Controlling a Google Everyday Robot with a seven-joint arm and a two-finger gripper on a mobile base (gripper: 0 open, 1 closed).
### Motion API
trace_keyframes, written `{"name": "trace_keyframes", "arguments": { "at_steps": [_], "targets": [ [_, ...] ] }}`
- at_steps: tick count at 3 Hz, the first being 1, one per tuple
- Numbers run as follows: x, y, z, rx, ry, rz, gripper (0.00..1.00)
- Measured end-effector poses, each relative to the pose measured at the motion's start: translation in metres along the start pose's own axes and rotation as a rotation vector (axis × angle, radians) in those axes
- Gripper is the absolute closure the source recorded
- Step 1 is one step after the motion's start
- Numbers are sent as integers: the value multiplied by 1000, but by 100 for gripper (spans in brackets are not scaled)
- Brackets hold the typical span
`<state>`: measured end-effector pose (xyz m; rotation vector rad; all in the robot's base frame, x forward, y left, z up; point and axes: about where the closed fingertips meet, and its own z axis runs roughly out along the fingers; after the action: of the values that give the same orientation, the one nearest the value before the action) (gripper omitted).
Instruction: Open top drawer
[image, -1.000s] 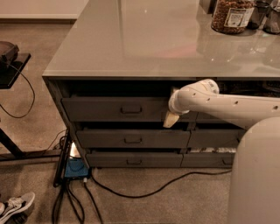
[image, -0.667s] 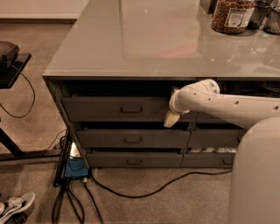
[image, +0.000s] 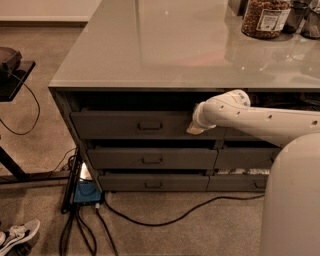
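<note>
the white robot arm reaches in level from the right, just below the front edge of the glossy grey table, wrist bent down so the pale gripper sits at the right end of the wide dark-grey metal top drawer; whether it is apart or together i cannot tell. the drawer lies directly under the table's front edge. near the far right corner stands a clear jar full of brown pieces
</note>
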<state>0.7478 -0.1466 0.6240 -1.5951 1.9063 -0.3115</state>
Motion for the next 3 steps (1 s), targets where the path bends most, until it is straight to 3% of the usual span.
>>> {"name": "trace_keyframes", "arguments": {
  "at_steps": [2, 3],
  "targets": [
    [0, 0, 0, 0, 0, 0, 89],
    [-3, -5, -7, 0, 0, 0, 100]
  ]
}}
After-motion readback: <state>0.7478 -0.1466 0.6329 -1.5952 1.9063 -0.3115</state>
